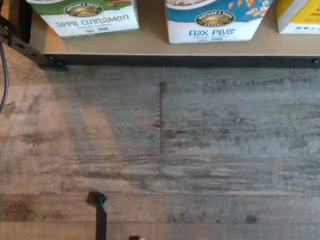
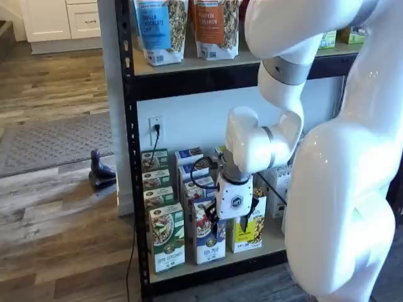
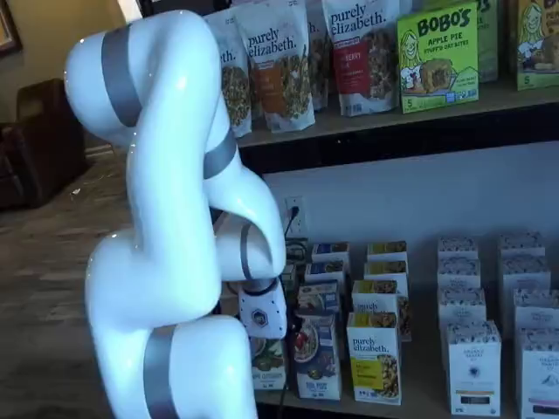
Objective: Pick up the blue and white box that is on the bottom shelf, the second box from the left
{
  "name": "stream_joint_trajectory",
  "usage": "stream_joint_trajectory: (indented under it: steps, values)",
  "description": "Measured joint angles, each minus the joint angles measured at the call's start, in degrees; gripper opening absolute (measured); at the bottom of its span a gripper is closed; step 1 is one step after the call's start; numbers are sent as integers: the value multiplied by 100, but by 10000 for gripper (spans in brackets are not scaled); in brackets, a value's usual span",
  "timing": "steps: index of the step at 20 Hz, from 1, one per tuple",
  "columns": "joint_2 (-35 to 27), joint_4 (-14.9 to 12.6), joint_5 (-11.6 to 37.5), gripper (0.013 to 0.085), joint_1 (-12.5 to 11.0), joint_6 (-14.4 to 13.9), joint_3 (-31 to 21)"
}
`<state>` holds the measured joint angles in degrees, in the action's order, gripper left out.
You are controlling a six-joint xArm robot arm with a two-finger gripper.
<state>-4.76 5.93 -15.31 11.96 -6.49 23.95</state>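
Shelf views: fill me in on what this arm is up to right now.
The white arm hangs its claw in front of the bottom shelf, just before the blue and white box. That box stands untouched between a green-and-white carton and a yellow carton. Nothing is held; the claw is open.

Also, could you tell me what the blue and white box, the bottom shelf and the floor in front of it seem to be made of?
The blue and white box looks like printed paperboard: flat faces, crisp edges, a slight sheen. The bottom shelf seems a pale matte board, perhaps particleboard, edged by a black rail, probably painted steel. The floor shows weathered grey-brown plank grain; wood or vinyl, I cannot tell which.
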Motion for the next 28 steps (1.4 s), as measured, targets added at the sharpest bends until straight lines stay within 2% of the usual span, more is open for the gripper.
stream_joint_trajectory:
  steps: [6,11,15,17,19,22,28]
  values:
    - [-499,-489,165,850,0,-468,342]
    - [-880,-429,117,850,-18,-392,729]
    - [-1268,-830,-22,850,-56,-743,1173]
    - [-1448,-927,-67,850,-50,-842,1370]
    - [-1652,-902,-98,850,-26,-840,1576]
    - [-1966,-735,-128,850,-15,-690,1876]
    - [-2572,-297,-65,850,-79,-208,2462]
